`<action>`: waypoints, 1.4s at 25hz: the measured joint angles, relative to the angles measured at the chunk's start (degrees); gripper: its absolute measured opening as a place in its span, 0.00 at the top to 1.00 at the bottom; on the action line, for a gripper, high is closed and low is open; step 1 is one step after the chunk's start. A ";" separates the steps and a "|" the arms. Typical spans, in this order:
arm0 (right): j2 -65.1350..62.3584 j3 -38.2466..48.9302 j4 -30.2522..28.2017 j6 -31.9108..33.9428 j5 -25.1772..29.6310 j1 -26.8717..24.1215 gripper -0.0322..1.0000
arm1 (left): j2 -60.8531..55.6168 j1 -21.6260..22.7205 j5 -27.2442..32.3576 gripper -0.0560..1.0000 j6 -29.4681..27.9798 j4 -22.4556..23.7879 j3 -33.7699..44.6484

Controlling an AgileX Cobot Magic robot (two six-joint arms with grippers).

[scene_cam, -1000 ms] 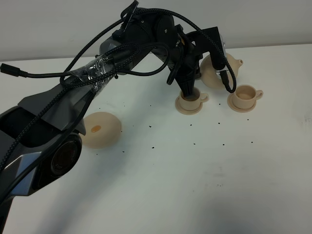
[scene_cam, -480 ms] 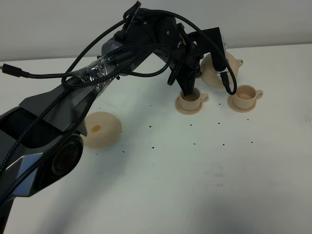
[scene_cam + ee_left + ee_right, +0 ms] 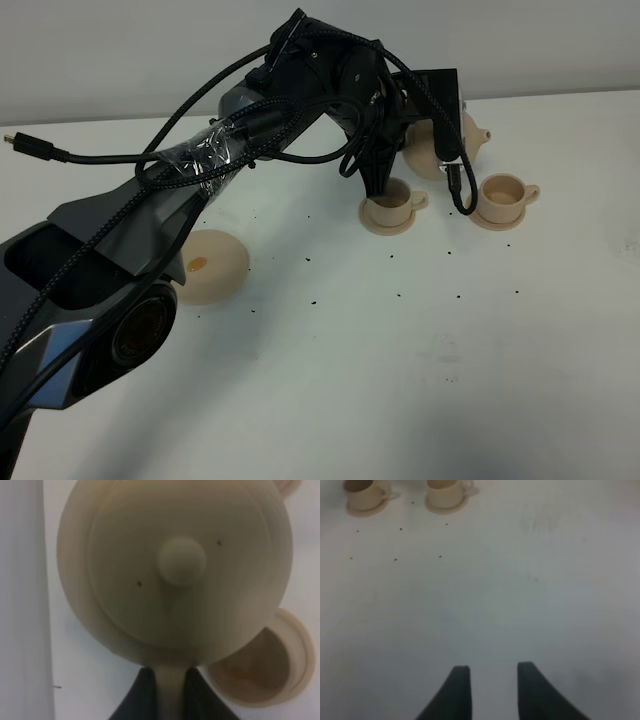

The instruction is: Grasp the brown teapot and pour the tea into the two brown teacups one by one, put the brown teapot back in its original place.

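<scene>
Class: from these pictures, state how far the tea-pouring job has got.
Done: the brown teapot is off its saucer, gripped by the left gripper. In hand: it hangs by the two teacups; whether either holds tea is unclear. Left: finish pouring, return the teapot to the saucer.

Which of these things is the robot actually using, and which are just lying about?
In use:
- teapot, held by the left fingers
- one teacup
- the other teacup
- big empty saucer

Lying about:
- black specks on the table
- loose cable plug
- right fingers, holding nothing
</scene>
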 joint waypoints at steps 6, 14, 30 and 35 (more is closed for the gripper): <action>0.00 0.00 0.00 0.00 0.00 0.00 0.74 | 1.02 0.00 -1.92 0.83 2.64 0.57 -0.06; 0.00 0.00 0.11 0.00 0.00 0.00 0.74 | 3.31 0.00 -4.97 0.83 5.58 3.31 -0.06; 0.00 0.00 0.45 0.00 0.00 0.00 0.73 | 4.50 0.00 -8.92 0.83 9.54 4.35 -0.06; 0.00 0.00 0.49 0.00 0.00 0.00 0.73 | 4.61 -0.05 -10.08 0.83 10.06 4.33 -0.06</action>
